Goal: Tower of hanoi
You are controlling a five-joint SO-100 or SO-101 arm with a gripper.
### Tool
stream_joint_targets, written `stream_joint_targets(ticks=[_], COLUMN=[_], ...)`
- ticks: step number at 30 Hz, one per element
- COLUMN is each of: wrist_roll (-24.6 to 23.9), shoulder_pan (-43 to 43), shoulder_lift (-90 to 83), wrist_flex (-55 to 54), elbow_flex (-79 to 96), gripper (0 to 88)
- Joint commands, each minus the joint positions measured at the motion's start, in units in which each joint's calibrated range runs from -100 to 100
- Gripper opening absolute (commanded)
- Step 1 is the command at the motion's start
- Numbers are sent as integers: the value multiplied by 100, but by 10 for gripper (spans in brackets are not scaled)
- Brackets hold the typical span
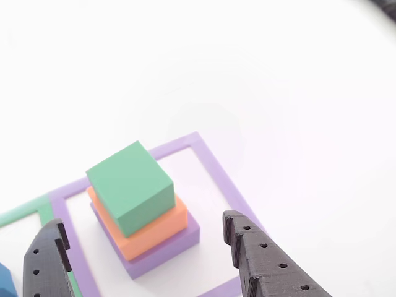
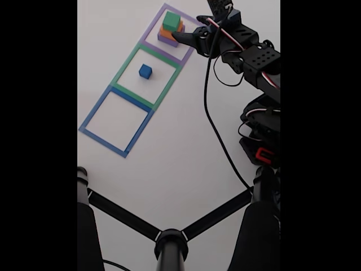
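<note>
White tabletop (image 1: 297,93), three tape squares (image 2: 121,96) in a row. Stacked in the far purple outline (image 1: 213,170): purple block (image 1: 167,250) lowest, orange block (image 1: 154,232), green block (image 1: 130,185) on top. Blue cube (image 2: 145,71) alone in the middle square. Gripper (image 1: 145,253) spread wide, jaws either side of the stack, gripping nothing.

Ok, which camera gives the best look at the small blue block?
The fixed view: the blue block shows whole there, sitting alone inside the green tape square, apart from the stack. The other view catches just a corner of it at the bottom left edge, beside the open end effector.
</note>
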Motion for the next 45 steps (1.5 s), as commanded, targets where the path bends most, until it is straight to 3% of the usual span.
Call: stream_joint_targets(ticks=[1,9,16,45], wrist_roll=[0,0,0,0], shoulder_pan=[45,-84,-168,-298], shoulder_lift=[631,2017,2891,4181], wrist_flex=[-1390,-3244,-3972,-4482], elbow_flex=[79,88,-221,-1003], gripper=[322,357,347,315])
